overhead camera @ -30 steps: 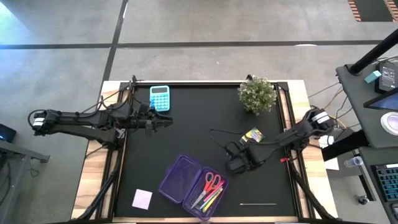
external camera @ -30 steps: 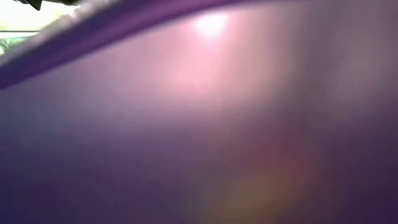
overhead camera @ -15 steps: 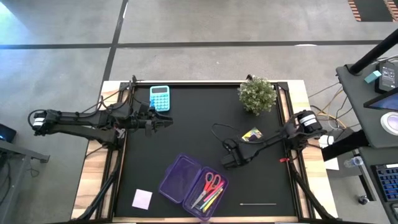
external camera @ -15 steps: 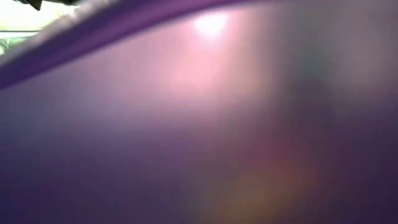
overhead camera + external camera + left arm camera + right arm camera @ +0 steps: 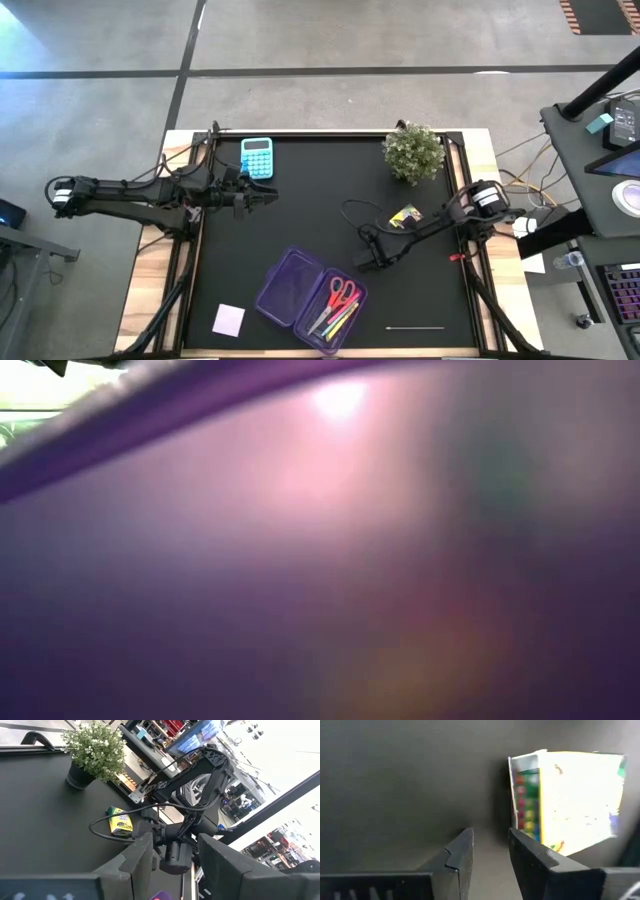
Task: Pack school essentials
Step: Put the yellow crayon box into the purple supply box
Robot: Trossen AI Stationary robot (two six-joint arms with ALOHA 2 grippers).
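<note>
Standing on a black table [image 5: 300, 210], these items are on view from above:

- Crayon box [image 5: 405, 216], small and yellow: right of centre in the frame, lying flat below the potted plant [image 5: 414, 151]. Seen large and bright from the right wrist, just beyond the fingertips.
- Purple case [image 5: 308, 296], translucent, lid open: lower centre. It fills almost the whole low view as a purple blur.
- Scissors [image 5: 340, 295], red-handled: inside the right half of the case.
- Pens [image 5: 334, 322], several colours: in the same half, beside the scissors.
- Note pad [image 5: 228, 319], lilac, square: lower left, on the mat, apart from the case.
- Calculator [image 5: 257, 157], teal: upper left of the mat.
- Thin pale stick [image 5: 415, 327]: lower right; what it is I cannot tell.

Arms:

- Right gripper [image 5: 370, 262]: centre right, low over the mat, between the crayon box and the case. Its fingers [image 5: 462, 854] stand a narrow gap apart with nothing between them; the crayon box lies off to one side, untouched.
- Left gripper [image 5: 268, 197]: upper left, beside the calculator, pointing toward the middle. Its fingers [image 5: 137, 860] stand apart and hold nothing.
</note>
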